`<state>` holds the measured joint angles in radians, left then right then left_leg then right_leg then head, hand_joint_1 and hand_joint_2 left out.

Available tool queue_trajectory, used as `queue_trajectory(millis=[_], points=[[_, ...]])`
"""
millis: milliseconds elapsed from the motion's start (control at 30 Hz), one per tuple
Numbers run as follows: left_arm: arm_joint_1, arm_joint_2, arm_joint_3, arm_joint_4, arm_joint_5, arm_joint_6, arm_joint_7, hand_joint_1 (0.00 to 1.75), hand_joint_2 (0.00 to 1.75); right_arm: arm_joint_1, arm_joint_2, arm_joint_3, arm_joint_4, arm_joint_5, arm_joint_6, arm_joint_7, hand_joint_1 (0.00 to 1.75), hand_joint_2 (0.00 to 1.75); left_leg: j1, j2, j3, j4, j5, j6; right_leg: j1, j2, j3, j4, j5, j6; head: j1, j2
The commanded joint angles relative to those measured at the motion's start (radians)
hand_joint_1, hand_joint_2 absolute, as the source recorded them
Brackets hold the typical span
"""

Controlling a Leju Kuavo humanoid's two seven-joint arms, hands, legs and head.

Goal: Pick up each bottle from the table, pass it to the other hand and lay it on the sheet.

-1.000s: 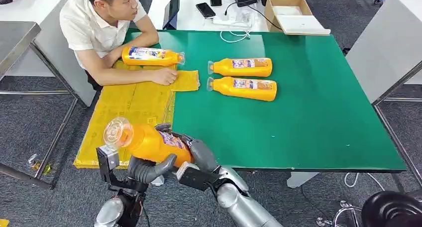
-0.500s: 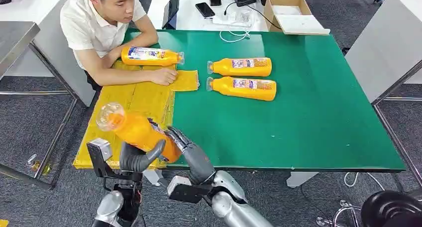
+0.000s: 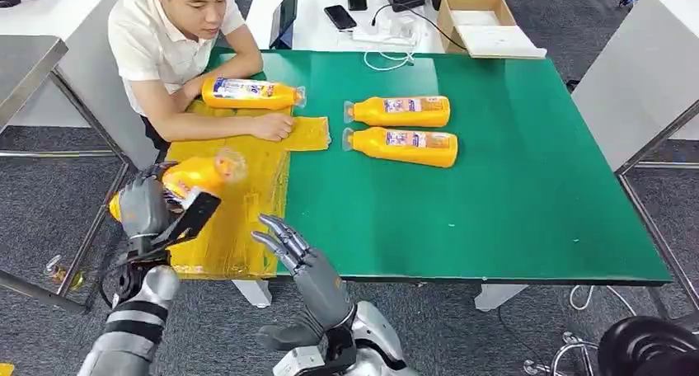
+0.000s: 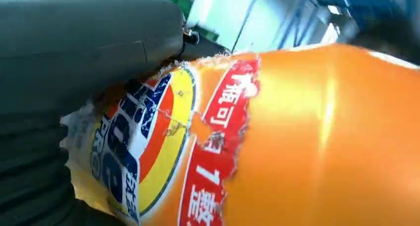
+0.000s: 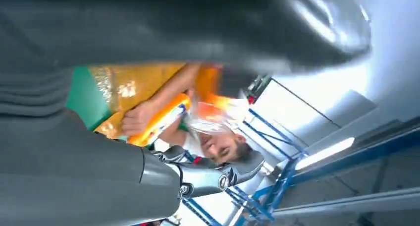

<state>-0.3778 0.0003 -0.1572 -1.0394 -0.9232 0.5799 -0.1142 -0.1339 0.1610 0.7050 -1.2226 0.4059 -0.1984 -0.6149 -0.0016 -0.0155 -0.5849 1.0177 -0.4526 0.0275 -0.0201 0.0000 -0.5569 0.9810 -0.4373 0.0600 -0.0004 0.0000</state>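
Fingers spread and holding nothing, my right robot hand (image 3: 284, 242) hovers at the near edge of the green table (image 3: 511, 195). My left robot hand (image 3: 147, 207) grips an orange bottle (image 3: 191, 176) above the yellow sheet (image 3: 239, 203). Farther off, a seated person (image 3: 177, 42) rests a hand (image 3: 274, 126) beside three more bottles (image 3: 401, 129).

Left robot hand (image 3: 144, 207) raised, fingers wrapped around load; right robot hand (image 3: 288, 244) empty, fingers spread.
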Motion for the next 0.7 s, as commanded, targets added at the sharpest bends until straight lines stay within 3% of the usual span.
queue_trajectory(millis=[33,367,567,700], points=[[-0.338,0.031,-0.13,0.562,-0.286,-0.283,0.11,1.75,1.75,-0.013,-0.014,-0.025,-0.024,-0.016,0.079,-0.004,0.0,0.0,0.001,-0.003,0.0,0.0,0.001,-0.001,0.001,-0.004,0.001,0.0,0.0,-0.002,0.0,0.0],[-0.34,0.026,-0.132,0.569,-0.29,-0.291,0.114,1.75,1.75,-0.009,-0.013,-0.027,-0.029,-0.016,0.083,-0.003,0.0,0.0,0.002,0.002,0.001,0.001,0.0,-0.002,0.002,0.0,0.002,0.001,0.0,-0.003,0.0,0.0],[-0.406,-0.016,-0.096,0.682,-0.165,-0.615,0.006,1.75,1.75,-0.024,-0.005,-0.017,-0.003,-0.03,0.122,-0.007,0.0,0.0,0.002,0.0,-0.001,0.002,0.001,-0.002,0.003,-0.003,0.0,0.001,0.0,-0.002,0.0,0.0],[-0.421,-0.008,-0.057,0.715,-0.084,-0.71,-0.039,1.75,1.75,-0.046,0.007,-0.003,0.042,-0.058,0.135,-0.022,0.0,0.0,0.001,0.001,0.002,0.0,0.002,-0.002,0.001,0.0,0.002,0.0,0.001,-0.002,0.0,0.0]])
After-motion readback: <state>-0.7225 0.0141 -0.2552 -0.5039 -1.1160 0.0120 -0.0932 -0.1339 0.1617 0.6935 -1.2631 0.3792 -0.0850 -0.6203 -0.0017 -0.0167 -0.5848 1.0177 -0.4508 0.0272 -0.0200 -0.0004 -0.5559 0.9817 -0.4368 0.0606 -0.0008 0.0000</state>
